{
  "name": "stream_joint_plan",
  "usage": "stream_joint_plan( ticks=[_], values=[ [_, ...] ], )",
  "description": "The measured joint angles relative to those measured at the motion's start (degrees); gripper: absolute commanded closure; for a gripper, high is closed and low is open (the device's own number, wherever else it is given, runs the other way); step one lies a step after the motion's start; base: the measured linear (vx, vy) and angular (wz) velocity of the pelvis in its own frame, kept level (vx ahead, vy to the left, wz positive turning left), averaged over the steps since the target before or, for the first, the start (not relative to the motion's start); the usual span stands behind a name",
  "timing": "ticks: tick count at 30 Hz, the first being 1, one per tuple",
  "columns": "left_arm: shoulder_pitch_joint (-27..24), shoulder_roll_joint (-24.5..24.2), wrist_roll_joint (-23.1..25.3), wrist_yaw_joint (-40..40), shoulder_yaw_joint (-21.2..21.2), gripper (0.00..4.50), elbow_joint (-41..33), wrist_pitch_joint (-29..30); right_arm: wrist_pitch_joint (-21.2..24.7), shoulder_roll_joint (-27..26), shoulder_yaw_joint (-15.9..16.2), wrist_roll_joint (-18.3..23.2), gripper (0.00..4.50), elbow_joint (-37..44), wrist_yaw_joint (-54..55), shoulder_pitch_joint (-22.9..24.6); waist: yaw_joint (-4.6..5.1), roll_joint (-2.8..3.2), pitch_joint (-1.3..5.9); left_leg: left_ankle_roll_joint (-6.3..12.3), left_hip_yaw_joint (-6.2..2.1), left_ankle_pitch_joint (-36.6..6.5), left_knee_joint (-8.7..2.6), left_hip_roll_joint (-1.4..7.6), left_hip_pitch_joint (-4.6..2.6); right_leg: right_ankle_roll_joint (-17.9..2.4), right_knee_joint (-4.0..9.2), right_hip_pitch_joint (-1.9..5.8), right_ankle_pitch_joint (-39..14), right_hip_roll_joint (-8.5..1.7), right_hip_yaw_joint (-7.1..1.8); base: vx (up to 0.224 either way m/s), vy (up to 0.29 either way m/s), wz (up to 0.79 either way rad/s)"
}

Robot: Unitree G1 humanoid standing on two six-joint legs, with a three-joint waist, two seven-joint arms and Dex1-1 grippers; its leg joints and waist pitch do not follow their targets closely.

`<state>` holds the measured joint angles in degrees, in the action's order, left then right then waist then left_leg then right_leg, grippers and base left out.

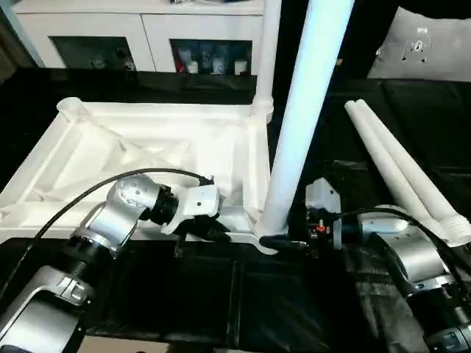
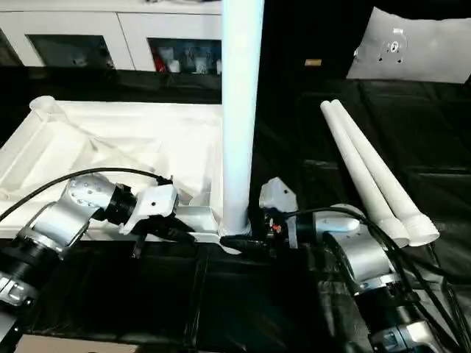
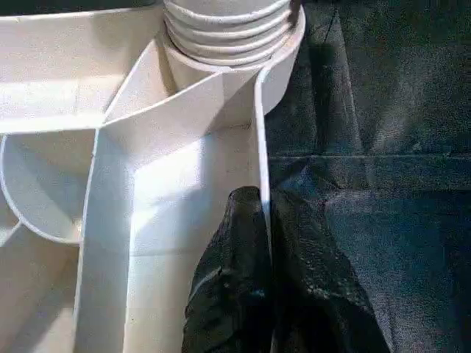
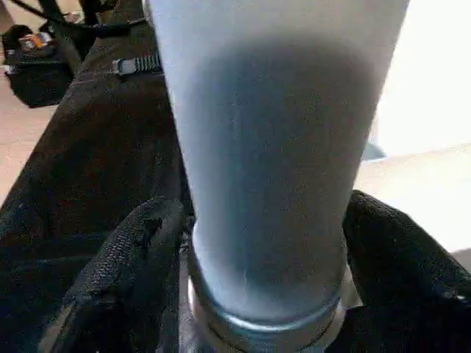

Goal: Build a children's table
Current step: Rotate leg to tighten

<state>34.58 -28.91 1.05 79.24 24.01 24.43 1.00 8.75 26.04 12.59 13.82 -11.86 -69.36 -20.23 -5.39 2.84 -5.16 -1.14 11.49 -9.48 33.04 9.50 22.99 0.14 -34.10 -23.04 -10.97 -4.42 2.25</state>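
Children's table parts lie before us on a black cloth-covered work surface (image 1: 184, 294): the white plastic rectangular table top (image 1: 147, 147) rests upside down, ribbed underside up, toward the surface's left half. One long tapered white tube leg (image 1: 302, 118) stands upright in the round socket at the top's near right corner, and a second upright leg (image 1: 266, 51) rises from the far right corner socket. Two more white tube legs (image 1: 401, 169) lie side by side on the cloth toward the right edge, well apart from the top.

Our left gripper (image 3: 265, 294) has its two black fingers pressed together on the thin near-edge wall of the table top, one finger on each side of it, just beside the threaded base of the near leg.

Our right gripper (image 4: 265, 243) has its fingers (image 4: 125, 265) spread on either side of the near leg's base, close to the tube; we cannot tell whether they touch it.

A white cabinet with glass-fronted shelves (image 1: 147, 37) stands beyond the far edge.
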Motion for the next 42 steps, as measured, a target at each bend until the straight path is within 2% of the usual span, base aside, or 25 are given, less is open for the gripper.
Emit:
stream_joint_plan(
  ticks=[1, 3, 5, 18, 22, 25, 29, 32, 33, 37, 39, 40, 42],
  values=[
    [0.2, 0.0, 0.0, 0.4, 0.0, 4.50, 0.4, -0.3, 0.1, 0.1, 0.2, 0.0, 1.32, -0.1, -0.2, -0.3, -0.01, 0.00, 0.00, 0.00, 0.00, 0.0, 0.00, 0.01, 0.00, 0.0, -0.01, 0.00, 0.0, 0.00, 0.02, 0.000, 0.000, 0.00],
    [0.3, -0.2, 0.0, 0.8, 0.1, 4.50, 0.8, -1.0, 0.4, 0.2, 0.4, 0.0, 1.69, -0.2, -0.9, -0.5, -0.09, 0.00, 0.00, 0.00, 0.00, 0.0, 0.00, 0.03, 0.00, 0.0, -0.01, 0.00, 0.0, 0.00, 0.06, 0.000, 0.000, 0.00],
    [0.6, -0.3, 0.0, 1.2, 0.2, 4.50, 1.3, -1.7, 0.5, 0.2, 0.7, 0.0, 1.76, -0.3, -1.4, -0.8, -0.08, -0.01, 0.00, 0.00, 0.00, 0.0, 0.01, 0.03, 0.00, 0.0, -0.01, 0.01, 0.0, 0.00, 0.04, 0.000, 0.000, 0.00],
    [0.9, 0.0, 0.0, 0.9, 0.3, 4.50, 1.8, -1.4, 1.9, -0.3, 0.5, 0.3, 1.87, -0.6, -1.6, -0.6, -0.12, -0.08, 0.03, 0.00, 0.01, 0.0, 0.01, 0.04, -0.01, 0.0, 0.00, 0.04, 0.0, 0.00, 0.05, 0.000, 0.000, 0.00],
    [0.3, 1.4, -0.2, -2.2, -1.6, 4.50, 0.5, 5.4, 5.0, -4.0, -2.1, 1.4, 1.88, 0.7, 4.8, 1.9, 0.21, -0.20, 0.05, -0.01, 0.02, 0.0, -0.01, 0.04, -0.22, 0.0, -0.03, 0.18, 0.0, 0.00, 0.01, 0.000, 0.000, 0.00],
    [-0.4, 3.0, 0.6, -7.8, -3.9, 4.50, -1.3, 12.0, 7.9, -8.8, -4.6, 0.6, 1.89, 1.8, 15.0, 2.9, 0.79, -0.30, -0.04, -0.08, 0.03, 0.0, -0.08, 0.03, -0.46, 0.3, 0.00, 0.22, -0.2, -0.02, -0.03, 0.000, 0.000, 0.00],
    [-1.2, 7.3, 1.4, -15.6, -6.0, 4.50, -3.3, 19.0, 10.0, -13.8, -7.4, -1.9, 1.90, 2.3, 26.9, 2.9, 2.40, -0.29, -0.13, -0.09, 0.02, 0.0, -0.13, -0.09, -0.65, 0.3, 0.21, 0.21, -0.2, -0.13, -0.08, 0.000, 0.000, 0.00],
    [-2.1, 11.8, 2.8, -23.3, -7.9, 4.50, -5.6, 24.5, 11.1, -19.3, -9.6, -5.1, 1.91, 2.0, 37.8, 1.9, 3.26, -0.23, -0.16, -0.09, 0.02, 0.0, -0.15, -0.14, -0.66, 0.3, 0.33, 0.11, -0.2, -0.19, -0.06, 0.000, 0.000, 0.00],
    [-2.3, 12.6, 2.9, -24.6, -8.0, 4.50, -6.3, 25.5, 11.1, -19.7, -9.7, -5.5, 1.91, 2.0, 39.3, 1.8, 3.43, -0.21, -0.17, -0.09, 0.02, 0.0, -0.18, -0.17, -0.67, 0.3, 0.42, 0.11, -0.2, -0.21, -0.05, 0.000, 0.000, 0.00],
    [-3.8, 17.2, 4.0, -31.8, -9.3, 4.50, -10.2, 31.3, 11.9, -22.8, -10.4, -8.1, 1.91, 2.0, 47.6, 0.7, 3.63, -0.18, -0.14, -0.09, 0.04, 0.0, -0.64, -0.25, -0.66, 0.2, 1.03, 0.11, -0.1, -0.21, -0.02, 0.000, 0.000, 0.00],
    [-4.4, 18.6, 4.3, -34.0, -9.4, 4.50, -12.0, 33.5, 10.8, -23.3, -10.4, -9.3, 1.91, 2.1, 49.4, 0.7, 3.58, -0.17, -0.12, -0.09, 0.08, 0.0, -0.63, -0.27, -0.65, 0.1, 1.03, 0.11, 0.0, -0.21, -0.06, 0.000, 0.000, 0.00],
    [-4.7, 18.7, 4.3, -34.2, -9.3, 4.50, -12.6, 33.9, 9.8, -23.3, -10.4, -9.4, 1.35, 2.1, 49.4, 1.1, 3.51, -0.16, -0.12, -0.09, 0.09, 0.0, -0.64, -0.27, -0.63, 0.1, 1.03, 0.10, 0.0, -0.21, -0.06, 0.000, 0.000, 0.00],
    [-5.0, 18.6, 4.4, -34.2, -9.0, 4.50, -13.5, 33.9, 7.9, -23.4, -10.4, -9.5, 1.21, 2.2, 49.4, 1.9, 3.38, -0.13, -0.10, -0.09, 0.09, 0.0, -0.69, -0.27, -0.64, -0.2, 1.02, 0.10, 0.4, -0.21, -0.04, 0.028, -0.005, 0.01]
  ],
)
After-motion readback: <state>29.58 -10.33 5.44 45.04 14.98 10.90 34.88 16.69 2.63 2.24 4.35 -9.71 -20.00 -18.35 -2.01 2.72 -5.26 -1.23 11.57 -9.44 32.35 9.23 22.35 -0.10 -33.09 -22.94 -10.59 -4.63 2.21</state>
